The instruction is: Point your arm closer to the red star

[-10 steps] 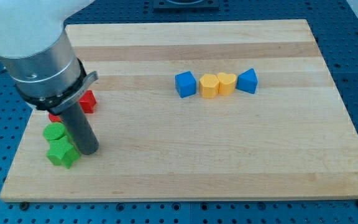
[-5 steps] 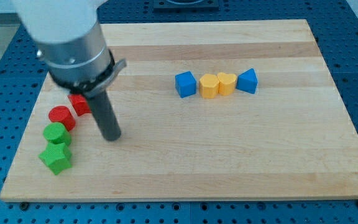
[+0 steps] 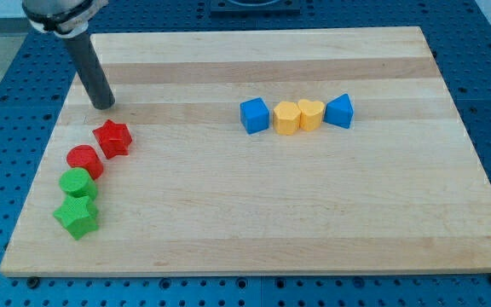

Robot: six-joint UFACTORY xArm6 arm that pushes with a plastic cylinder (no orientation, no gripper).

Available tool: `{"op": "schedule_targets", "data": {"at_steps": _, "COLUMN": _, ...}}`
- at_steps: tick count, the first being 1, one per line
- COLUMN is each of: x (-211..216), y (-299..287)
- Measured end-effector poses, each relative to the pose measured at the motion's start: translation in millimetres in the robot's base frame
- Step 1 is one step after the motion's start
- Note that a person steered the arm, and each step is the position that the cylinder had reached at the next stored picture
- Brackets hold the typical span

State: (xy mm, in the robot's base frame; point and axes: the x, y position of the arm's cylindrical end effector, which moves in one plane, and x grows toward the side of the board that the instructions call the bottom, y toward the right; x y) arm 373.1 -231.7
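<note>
Your tip (image 3: 104,106) sits on the board near the view's top left, just above the red star (image 3: 112,138) and apart from it, no contact. It's a bare rod, no jaws, nothing held or pushed.

Task progress, my read: mostly done. The tip is already near the star with clear board between them; what's left is a short slide toward the view's bottom to close the gap, stopping short of knocking it.

Pose: rod leans slightly, upper end toward the view's top left, arm body mostly out of frame.

Red star lies at the left side, touching or nearly touching the red round block (image 3: 83,160) below-left. Under that, green round block (image 3: 77,183), then green star (image 3: 77,217). Well apart, mid-right: blue cube (image 3: 254,115), two yellow blocks (image 3: 299,116), blue block (image 3: 339,111) in a row.
</note>
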Motion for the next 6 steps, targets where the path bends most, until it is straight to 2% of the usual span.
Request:
{"op": "schedule_targets", "data": {"at_steps": 2, "x": 38.1, "y": 62.8}}
{"op": "schedule_targets", "data": {"at_steps": 3, "x": 41.8, "y": 75.5}}
{"op": "schedule_targets", "data": {"at_steps": 5, "x": 19.2, "y": -8.6}}
{"op": "schedule_targets", "data": {"at_steps": 6, "x": 45.8, "y": -21.1}}
